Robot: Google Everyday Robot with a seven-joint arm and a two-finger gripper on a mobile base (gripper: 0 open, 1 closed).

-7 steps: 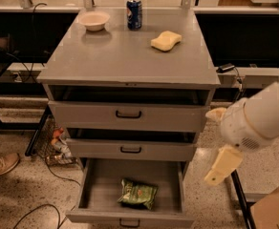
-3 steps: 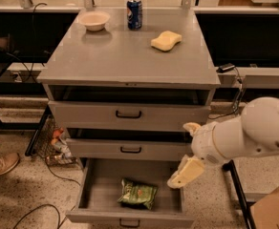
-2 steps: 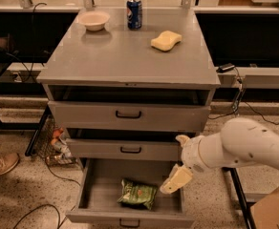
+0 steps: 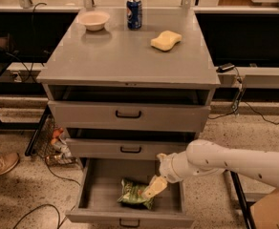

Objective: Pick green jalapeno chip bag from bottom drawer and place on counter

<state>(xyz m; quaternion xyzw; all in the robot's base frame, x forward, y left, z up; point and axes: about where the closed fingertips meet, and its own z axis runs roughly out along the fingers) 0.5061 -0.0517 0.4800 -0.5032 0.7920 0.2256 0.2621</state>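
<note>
Claw is hanging low in the bottom centre of the frame, inside the open bottom drawer, and it's pointing down and to the left at the green jalapeno chip bag. Its tip is sitting right at the bag's upper right edge, but honestly I can't tell whether it's actually touching. The claw is released. The white arm is reaching in from the right edge of the frame, crossing just below the middle drawer.

The bag is lying flat on the drawer floor, a bit right of centre and close to the front wall. The drawer is standing pulled well out. The top drawer is also poking out a little.

Up on the bench, a pale bowl is sitting at the upper left, a blue can is standing upright near it at the back, and a yellow sponge is lying to the right of the can, all well apart from each other.

A brown shoe is showing at the left edge and a cardboard box is peeking in at the bottom right.
</note>
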